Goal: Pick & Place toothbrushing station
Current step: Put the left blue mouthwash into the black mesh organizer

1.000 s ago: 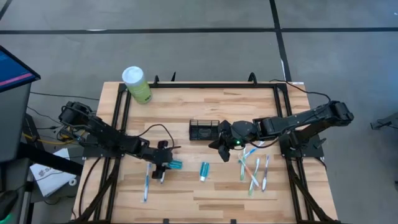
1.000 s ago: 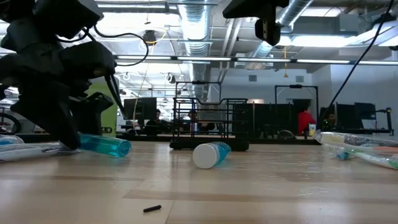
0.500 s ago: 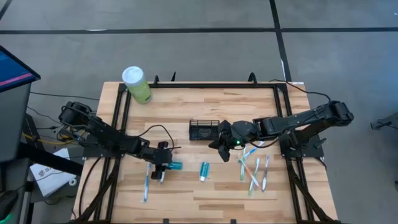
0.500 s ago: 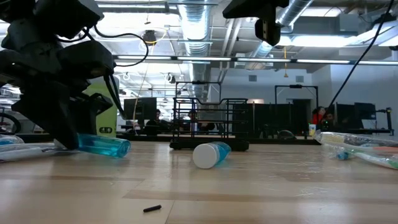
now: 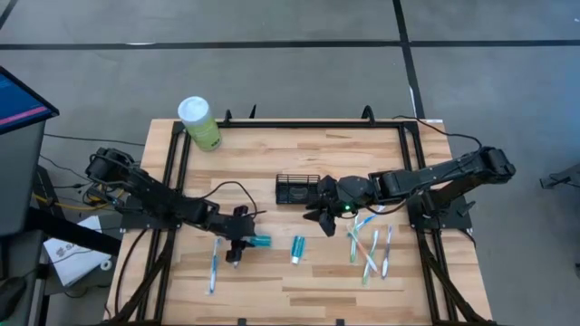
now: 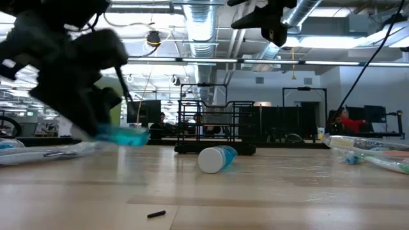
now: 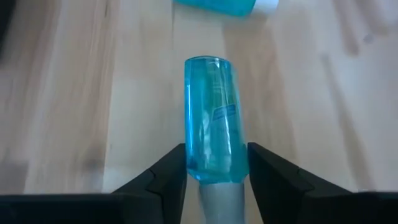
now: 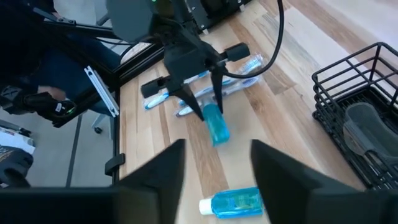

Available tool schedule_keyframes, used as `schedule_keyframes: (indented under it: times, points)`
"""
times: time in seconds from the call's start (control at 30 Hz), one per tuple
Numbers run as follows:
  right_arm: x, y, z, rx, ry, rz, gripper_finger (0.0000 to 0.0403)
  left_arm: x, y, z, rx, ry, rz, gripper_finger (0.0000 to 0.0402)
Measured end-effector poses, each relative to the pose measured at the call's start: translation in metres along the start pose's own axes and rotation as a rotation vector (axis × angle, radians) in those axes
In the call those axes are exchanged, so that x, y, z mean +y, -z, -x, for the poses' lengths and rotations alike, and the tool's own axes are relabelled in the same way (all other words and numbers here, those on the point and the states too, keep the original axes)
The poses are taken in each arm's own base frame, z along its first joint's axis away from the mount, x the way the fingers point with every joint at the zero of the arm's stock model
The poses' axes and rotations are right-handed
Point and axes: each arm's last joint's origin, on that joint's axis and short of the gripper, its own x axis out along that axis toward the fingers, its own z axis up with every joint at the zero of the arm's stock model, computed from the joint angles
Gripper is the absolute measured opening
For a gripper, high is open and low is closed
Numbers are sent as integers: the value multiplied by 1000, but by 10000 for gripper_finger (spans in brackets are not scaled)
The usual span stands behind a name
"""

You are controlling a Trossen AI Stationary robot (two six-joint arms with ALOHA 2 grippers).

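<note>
Pale wooden planks [image 5: 299,163] carry everything, with an open-plan workshop of ducts and racks visible across the table in the low view. Left gripper [image 5: 241,243] sits toward the near left of the table, its fingers [image 7: 166,177] pinched on a clear blue bottle [image 7: 211,118]. The left wrist view shows a small label on that bottle, too blurred to read. In the low view the bottle is off the wood, tilted. A second blue bottle [image 5: 297,247] with a white cap lies on its side mid-table. Right gripper [image 5: 323,210] hangs just beside the black wire-mesh caddy [image 5: 297,189], which stands upright at the table's centre. Its fingers [image 8: 155,177] are parted with nothing between them. The right wrist view looks into the caddy and shows a dark object in it. Loose toothbrushes [image 5: 370,249] lie to the right, another toothbrush [image 5: 214,269] to the left. A green canister [image 5: 199,123] with a white lid stands at the far left corner; no writing on it can be read.
</note>
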Motion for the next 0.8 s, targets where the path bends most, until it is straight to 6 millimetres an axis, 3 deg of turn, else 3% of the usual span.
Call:
schedule_keyframes:
  times: [0.13, 0.23, 0.47, 0.7, 0.8]
  points:
    - [0, 0, 0, 0, 0, 37, 249, -3, -17, 2, -52, 10, 7, 149]
    - [0, 0, 0, 0, 1, 55, 269, 0, -27, 4, -78, 4, 23, 143]
    - [2, 8, -2, 37, 21, 96, 270, 9, -40, 5, -107, 11, 57, 135]
    - [6, 30, -30, 154, 102, 144, 270, 14, -42, 5, -108, 9, 71, 135]
    - [14, 30, -45, 180, 109, 154, 270, 15, -42, 5, -107, 6, 73, 135]
